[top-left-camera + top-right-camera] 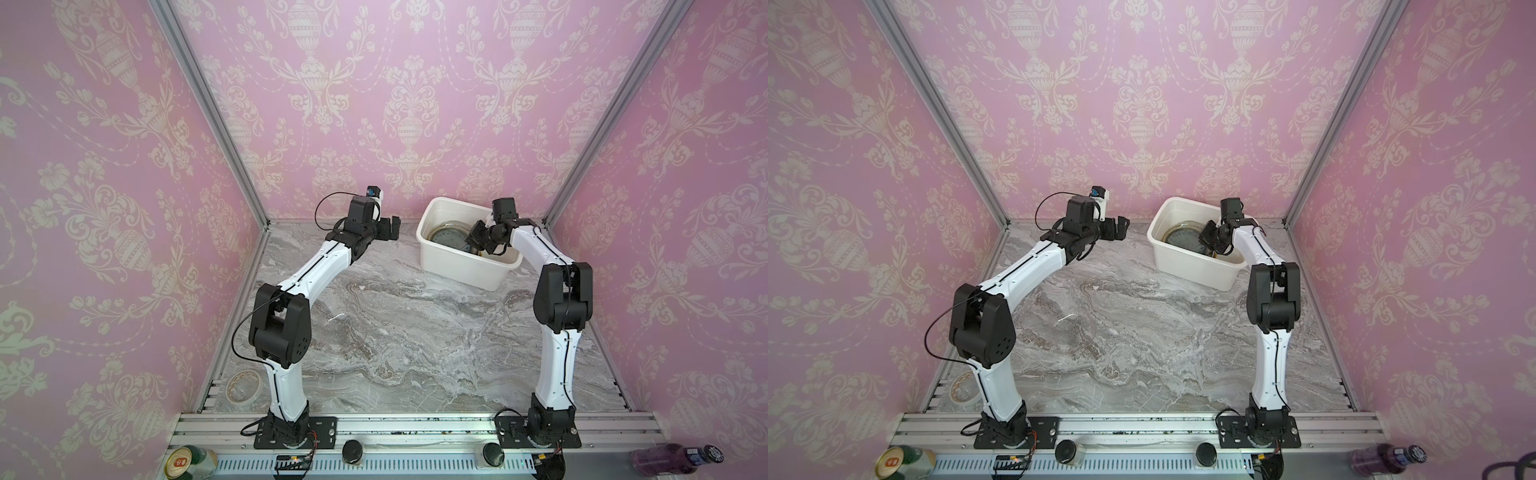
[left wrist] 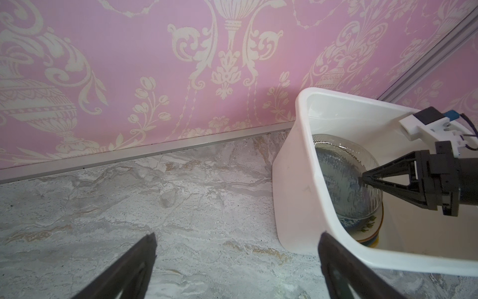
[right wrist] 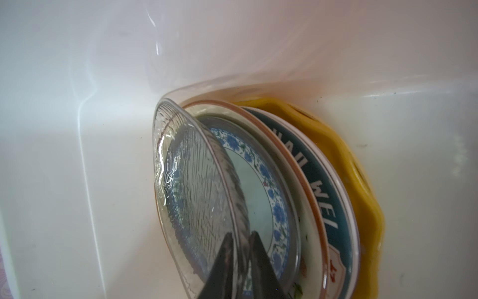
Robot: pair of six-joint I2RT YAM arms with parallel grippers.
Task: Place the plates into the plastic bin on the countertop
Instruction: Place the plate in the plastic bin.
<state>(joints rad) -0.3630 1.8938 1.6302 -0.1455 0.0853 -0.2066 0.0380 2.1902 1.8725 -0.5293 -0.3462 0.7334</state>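
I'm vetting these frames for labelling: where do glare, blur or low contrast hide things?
Right wrist view: the right gripper is dark and out of focus; glare streaks the wall of the white plastic bin. In both top views a clear glass plate nearly vanishes against the grey marble-patterned countertop. Left wrist view: the left gripper looks soft too.

White plastic bin (image 1: 469, 266) on the grey marbled worktop (image 1: 415, 353). Inside the bin, a stack of plates (image 1: 434, 232), its top plate (image 1: 445, 240) shiny and dark-centred. Right gripper (image 1: 471, 241) down inside the bin, at that stack's edge; jaws too small to read here. Left gripper (image 1: 395, 227) just left of the bin, up off the worktop, jaws parted, nothing between them. Well apart from the bin, toward the arm bases, faint outline of a clear glass plate (image 1: 347, 336) flat on the worktop. Farther still from the bin, a beige tape roll (image 1: 244, 386).
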